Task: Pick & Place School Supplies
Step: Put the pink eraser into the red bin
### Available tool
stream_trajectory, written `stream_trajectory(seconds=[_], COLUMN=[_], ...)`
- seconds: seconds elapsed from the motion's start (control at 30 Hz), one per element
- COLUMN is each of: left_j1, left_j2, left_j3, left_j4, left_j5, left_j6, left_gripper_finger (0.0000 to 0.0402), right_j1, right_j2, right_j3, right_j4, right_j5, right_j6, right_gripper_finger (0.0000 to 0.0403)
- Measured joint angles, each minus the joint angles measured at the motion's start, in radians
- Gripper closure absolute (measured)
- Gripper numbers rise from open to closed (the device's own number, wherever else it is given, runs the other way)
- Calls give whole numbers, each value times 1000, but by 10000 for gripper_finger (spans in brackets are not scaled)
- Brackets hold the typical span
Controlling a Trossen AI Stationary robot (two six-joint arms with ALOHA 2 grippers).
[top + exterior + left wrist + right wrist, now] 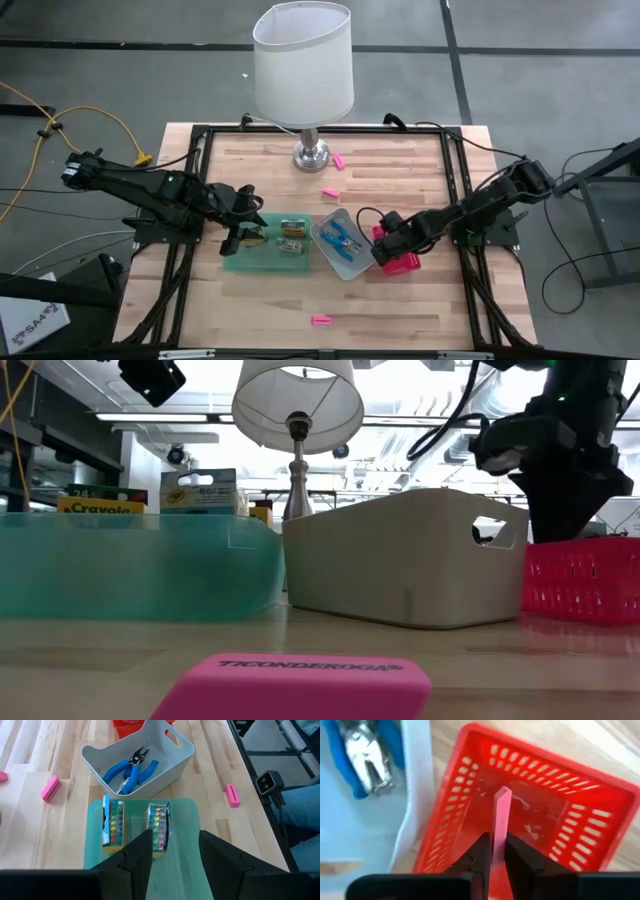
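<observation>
My right gripper [498, 851] is shut on a pink eraser [501, 820] over the red-pink basket [580, 820], which sits on the table right of the grey tray [345, 262]. Two blue-handled pliers [127, 770] lie in that grey tray. My left gripper [175, 857] hangs open over the green tray [185, 810]. Two yellow-green packs [112, 822] [159, 827] stand in the tray just ahead of its fingers. A third pack [252, 236] shows beside the gripper in the high view. Three more pink erasers [339, 160] [330, 193] [320, 320] lie on the table. My right gripper pinches the pink eraser by its near end [499, 842], one finger on each broad face. The fingers slant down from above. The eraser stands on edge and sticks out ahead of them, its free end [503, 792] over the inside of the basket.
A white-shaded lamp [305, 70] stands at the table's far edge, in the middle. The green tray, grey tray and basket sit close together in a row across the table's middle. One eraser [300, 685] lies close to the low camera, near the table's near edge. Black frame rails [185, 250] run along both sides.
</observation>
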Motion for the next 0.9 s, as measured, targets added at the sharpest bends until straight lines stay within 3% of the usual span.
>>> stream_trajectory(seconds=[0.43,0.7,0.9], left_j1=[0,0,0], left_j2=[0,0,0], left_j3=[0,0,0], left_j4=[0,0,0], left_j5=[0,0,1], left_j6=[-3,-2,-7], left_gripper_finger=[245,245,245], right_j1=[-4,-12,-31], right_j2=[1,-2,-75], right_j3=[0,0,1], right_j4=[10,8,4], right_j5=[-30,-69,-99], right_j6=[-80,-116,-142], right_gripper_finger=[321,325,335])
